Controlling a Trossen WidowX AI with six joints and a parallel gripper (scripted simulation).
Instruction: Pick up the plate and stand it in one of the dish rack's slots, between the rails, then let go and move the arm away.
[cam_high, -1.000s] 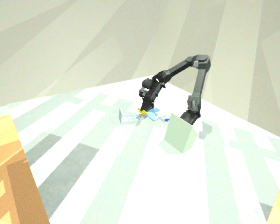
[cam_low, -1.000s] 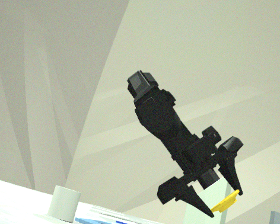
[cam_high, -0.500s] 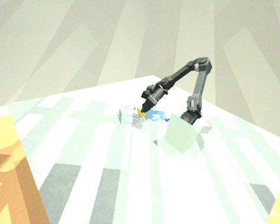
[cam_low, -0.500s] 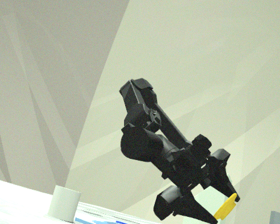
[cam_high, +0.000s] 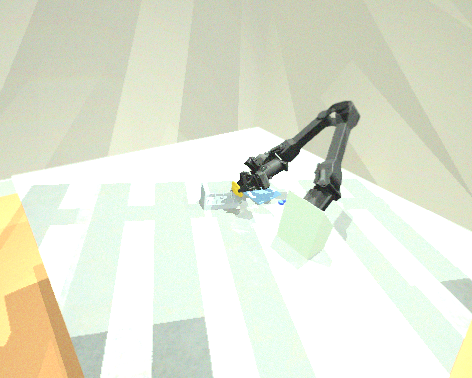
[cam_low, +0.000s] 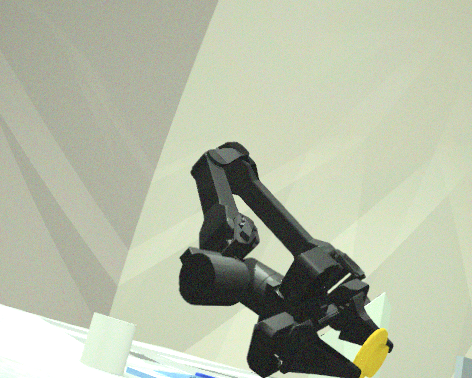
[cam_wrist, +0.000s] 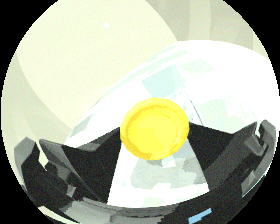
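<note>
The yellow plate (cam_high: 236, 188) (cam_low: 371, 356) (cam_wrist: 154, 129) is held by its edges between the two fingertips of my gripper (cam_low: 374, 358) (cam_wrist: 154, 129), which is shut on it. The plate is steeply tilted, close to upright, with its round face toward the wrist camera. In the top view it shows at the right end of the pale grey dish rack (cam_high: 202, 197); its height over the rack is hard to tell. The rack's rails and slots are too small and washed out there to make out. I cannot clearly make out the rack in the wrist view.
A light blue flat item (cam_high: 263, 195) and a small dark blue object (cam_high: 282, 202) lie right of the rack. A pale green block (cam_high: 304, 227) stands before the arm's base. A white cylinder (cam_low: 108, 345) stands at lower left in the exterior view. Orange blocks (cam_high: 25, 285) fill the left foreground.
</note>
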